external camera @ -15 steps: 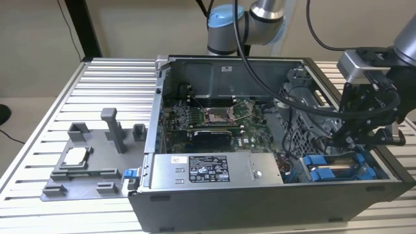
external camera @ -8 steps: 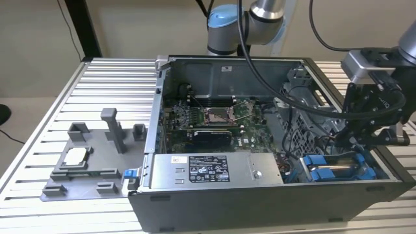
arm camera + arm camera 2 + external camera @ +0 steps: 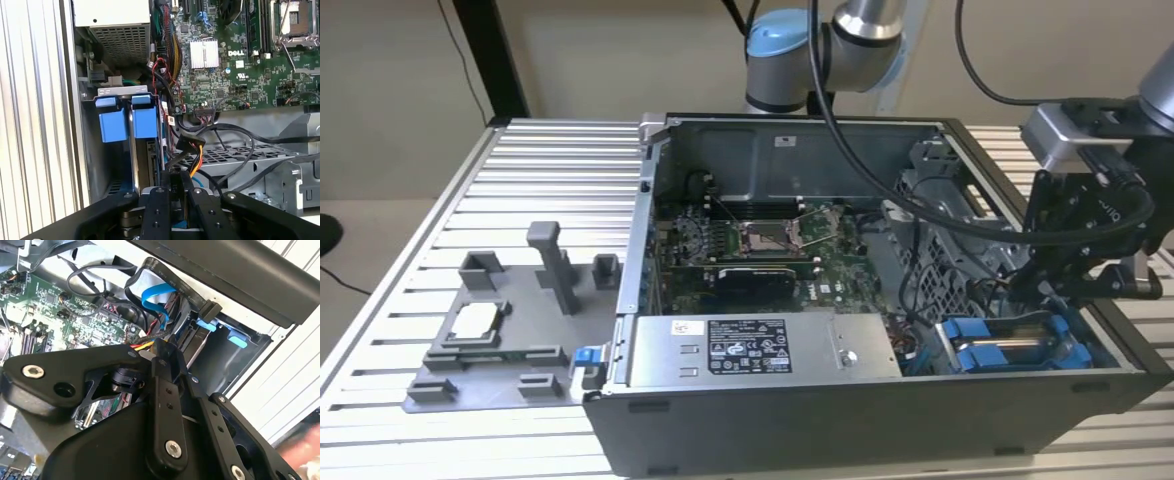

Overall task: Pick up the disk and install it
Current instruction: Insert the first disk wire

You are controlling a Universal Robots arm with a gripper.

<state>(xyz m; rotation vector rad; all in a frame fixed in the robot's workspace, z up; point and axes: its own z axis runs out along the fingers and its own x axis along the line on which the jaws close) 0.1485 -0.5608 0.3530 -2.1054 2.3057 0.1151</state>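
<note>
- The disk (image 3: 983, 352) stands on edge in the drive cage at the corner of the computer case (image 3: 854, 420) on the exterior view's right; its blue bracket (image 3: 145, 122) sits beside a second blue bracket (image 3: 112, 125) in the first wrist view
- Whether the disk is pushed fully home I cannot tell
- The hand (image 3: 1070, 292) hangs just above that cage, inside the case wall; its fingers are drawn together; I cannot tell whether they are pinching anything
- A power plug with yellow, red and black wires (image 3: 192, 150) and black cables lie loose right in front of the hand, between it and the motherboard (image 3: 235, 65)
- Risk, as I judge it: the fingers could snag those wires and drag the plug, or knock the cage edge, since the gap is tight
- A half-seated bracket could jam if pressed askew
- The case rests on the slatted desk (image 3: 547, 160)
</note>
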